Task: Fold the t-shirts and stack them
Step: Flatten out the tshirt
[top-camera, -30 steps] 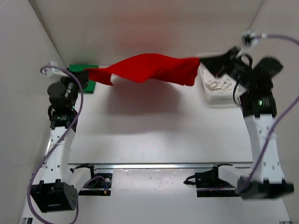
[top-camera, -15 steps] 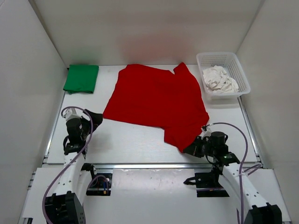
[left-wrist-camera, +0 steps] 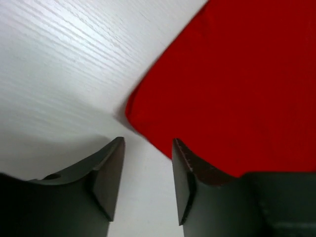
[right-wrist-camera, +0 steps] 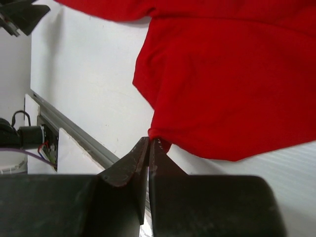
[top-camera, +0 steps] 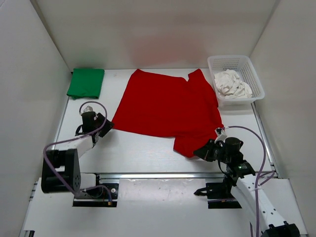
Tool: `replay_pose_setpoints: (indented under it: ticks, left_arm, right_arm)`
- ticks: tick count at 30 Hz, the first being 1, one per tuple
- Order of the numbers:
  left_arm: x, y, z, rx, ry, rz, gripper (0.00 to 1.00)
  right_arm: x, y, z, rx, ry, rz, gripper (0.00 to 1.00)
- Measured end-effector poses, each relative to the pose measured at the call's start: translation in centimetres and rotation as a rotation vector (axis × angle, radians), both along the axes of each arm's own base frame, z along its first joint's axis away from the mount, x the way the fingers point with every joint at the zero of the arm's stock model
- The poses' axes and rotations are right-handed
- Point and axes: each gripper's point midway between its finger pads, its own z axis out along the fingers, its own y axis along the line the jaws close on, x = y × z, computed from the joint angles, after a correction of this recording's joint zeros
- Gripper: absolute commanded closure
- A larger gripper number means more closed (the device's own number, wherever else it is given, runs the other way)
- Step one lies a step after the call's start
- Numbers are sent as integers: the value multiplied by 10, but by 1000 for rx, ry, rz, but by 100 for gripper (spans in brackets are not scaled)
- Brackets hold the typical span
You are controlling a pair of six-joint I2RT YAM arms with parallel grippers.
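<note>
- Where the scene is viewed from above, the red t-shirt is seen laid open and mostly flat on the white table. It covers the middle and right of the far half.
- One sleeve of this shirt is directed toward the far right. Its right edge is brought close against the near-left corner of the white mesh basket; whether the two touch cannot be told.
- The shirt's near-right corner is drawn out toward the right arm, and the cloth there is gathered into soft folds.
- The right gripper is held low over the table at that corner. In the right wrist view its fingers are pressed tightly together, and the hem of the red t-shirt is pinched at their tips.
- Beside that gripper, a metal rail is seen running along the near edge of the table.
- The left gripper is positioned low at the shirt's near-left corner. Its fingers are spread apart, and only bare table is seen in the gap between them.
- The rounded red corner is located just ahead of the left fingertips and is not touched by them.
- The green t-shirt is found folded into a neat rectangle in the far-left corner of the table, well apart from the red one.
- The off-white t-shirt is found crumpled inside the basket, which is set in the far-right corner.
</note>
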Motion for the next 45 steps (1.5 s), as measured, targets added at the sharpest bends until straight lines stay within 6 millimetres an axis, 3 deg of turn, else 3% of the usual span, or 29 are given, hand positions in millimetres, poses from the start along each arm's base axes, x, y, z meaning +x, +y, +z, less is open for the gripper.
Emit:
replay_pose_setpoints:
  ticks: [4,7,10,12,14,19,22,29,32,37,40,43,45]
  left_arm:
    - [8,2,-15,5,48,21,42]
    - [9,4,-21,5,63,33,45]
    - [17,6,-22,7,65,46,63]
    - [25,7,-26,3,70,49,87]
    - [31,7,-30,-9,70,58,99]
    - [36,17,-26,-36,50,89,100]
    - [35,29,-10,-62,0,124,100]
    - [12,62,44,-59,-166,204,100]
    - [-8,64,49,-52,-183,198,100]
    - [-45,61,42,21,-149,174,100]
    - [-56,61,44,47,-130,156,100]
    - [-46,46,60,34,-138,98,100]
    - [-27,26,88,20,-171,23,100]
  right_arm:
    - [4,-4,4,13,-7,-23,100]
    - [5,-5,5,21,-8,-29,100]
    - [5,-4,6,25,-2,-30,100]
    - [6,-4,9,22,1,-30,100]
    - [9,-4,15,20,-6,-32,100]
    - [14,-5,32,17,-39,-36,100]
    - [13,-7,29,9,-27,-39,100]
    - [4,-2,19,-9,11,-9,99]
    - [-1,-4,20,-38,31,-14,100]
    - [2,-6,53,-49,-9,-29,100]
    - [-11,-8,61,-85,17,-22,100]
    - [-10,-17,88,-166,-43,-49,100]
    - [5,-19,122,-210,-115,-61,100]
